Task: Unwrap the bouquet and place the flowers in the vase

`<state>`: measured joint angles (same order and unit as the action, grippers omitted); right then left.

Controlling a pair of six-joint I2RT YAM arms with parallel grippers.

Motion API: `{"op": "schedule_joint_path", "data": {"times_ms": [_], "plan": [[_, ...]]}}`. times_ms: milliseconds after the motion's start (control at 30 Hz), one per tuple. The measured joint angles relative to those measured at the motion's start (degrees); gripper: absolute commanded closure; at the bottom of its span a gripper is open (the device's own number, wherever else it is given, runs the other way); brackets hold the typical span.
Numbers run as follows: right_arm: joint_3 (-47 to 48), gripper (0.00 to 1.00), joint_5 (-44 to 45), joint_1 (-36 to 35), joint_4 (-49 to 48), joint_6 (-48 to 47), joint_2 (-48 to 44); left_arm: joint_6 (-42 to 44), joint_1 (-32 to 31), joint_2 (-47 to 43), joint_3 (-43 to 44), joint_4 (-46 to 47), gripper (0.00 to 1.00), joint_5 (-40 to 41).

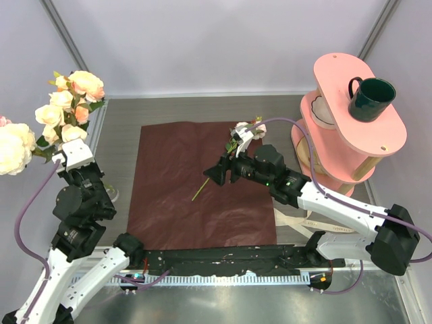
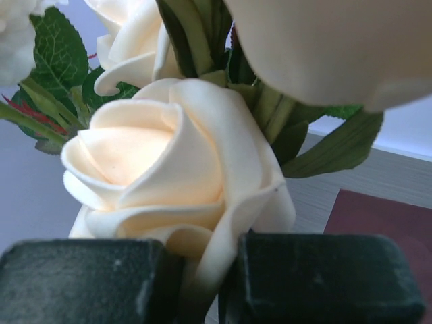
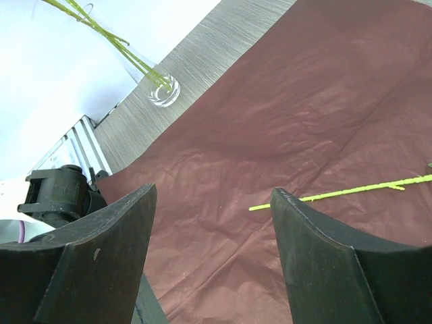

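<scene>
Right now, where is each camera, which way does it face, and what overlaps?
Top external: above and behind the bases, looking down on the table; both arms show.
Left wrist: left arm, facing a cream rose pinched in the left gripper.
Right wrist: right arm, looking down past the open right gripper at paper, stem, vase.
Shared: top and right wrist both show paper and stem.

Nothing for you to read at this moment, no lettering on the dark red paper [image 1: 182,196], none on the green mug [image 1: 371,100], pink shelf [image 1: 337,75] plain too, no labels, no numbers showing
</scene>
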<state>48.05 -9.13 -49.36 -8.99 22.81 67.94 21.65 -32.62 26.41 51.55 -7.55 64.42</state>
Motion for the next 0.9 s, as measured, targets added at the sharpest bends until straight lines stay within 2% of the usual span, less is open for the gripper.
{"op": "schedule_joint_path", "data": {"times_ms": [233,333,433,467,567,700,900], "plan": [[-0.1,0.26,-0.3,0.0,0.0,0.1,0.3,-2.8,0.0,-0.8,-2.8,-0.7,0.94,0.0],[-0.2,0.26,-0.4,0.0,-0.1,0.2,0.3,-3.9,0.0,-1.1,-3.5,-1.7,0.89,-0.2],[-0.2,0.26,-0.6,0.0,-0.3,0.4,0.5,-4.9,0.0,-1.6,-3.5,-2.6,0.7,-0.1],[-0.2,0.26,-0.7,0.0,-0.4,0.6,0.6,-5.2,0.0,-1.9,-3.5,-3.0,0.6,0.0],[-0.2,0.26,-0.7,0.0,-0.4,1.2,1.3,-6.6,0.0,-2.7,-3.3,-5.3,0.39,0.1],[-0.2,0.26,-0.1,0.0,-0.3,2.5,2.5,-11.3,0.0,-2.8,-0.7,-12.4,0.33,-1.0],[0.0,0.26,2.5,0.0,1.5,5.4,7.0,-22.6,0.0,-1.6,8.7,-27.0,0.27,-4.9]]}}
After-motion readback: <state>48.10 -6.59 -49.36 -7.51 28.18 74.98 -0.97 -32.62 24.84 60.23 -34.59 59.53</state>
